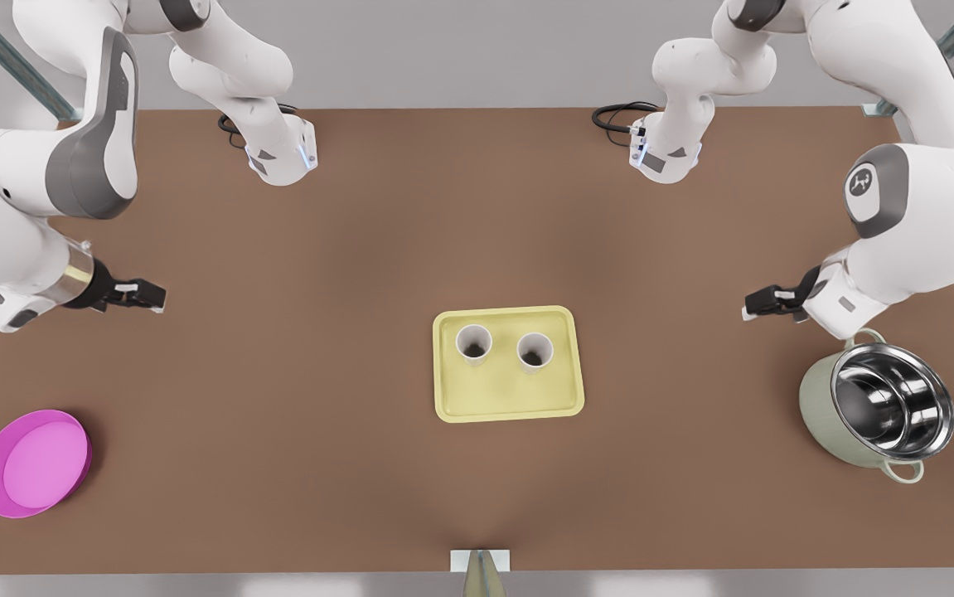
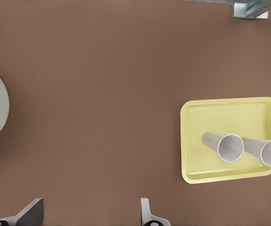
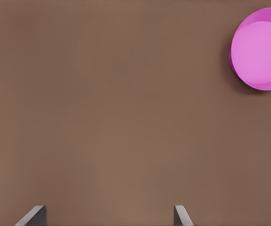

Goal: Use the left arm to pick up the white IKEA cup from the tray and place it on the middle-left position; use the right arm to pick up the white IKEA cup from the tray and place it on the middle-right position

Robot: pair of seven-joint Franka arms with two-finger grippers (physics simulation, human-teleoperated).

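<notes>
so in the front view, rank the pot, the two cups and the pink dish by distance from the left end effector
From the left end effector:
1. pot, just beside it
2. cup on the front view's right, on the tray
3. cup on the front view's left, next to it
4. pink dish, far opposite corner

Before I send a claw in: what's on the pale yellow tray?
Two white cups stand upright, apart, on the pale yellow tray. Their insides look dark; contents can't be judged.

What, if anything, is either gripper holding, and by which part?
Nothing is held. The left gripper, near the pot, and the right gripper both hang open above bare table. Both white cups stand untouched on the tray.
</notes>
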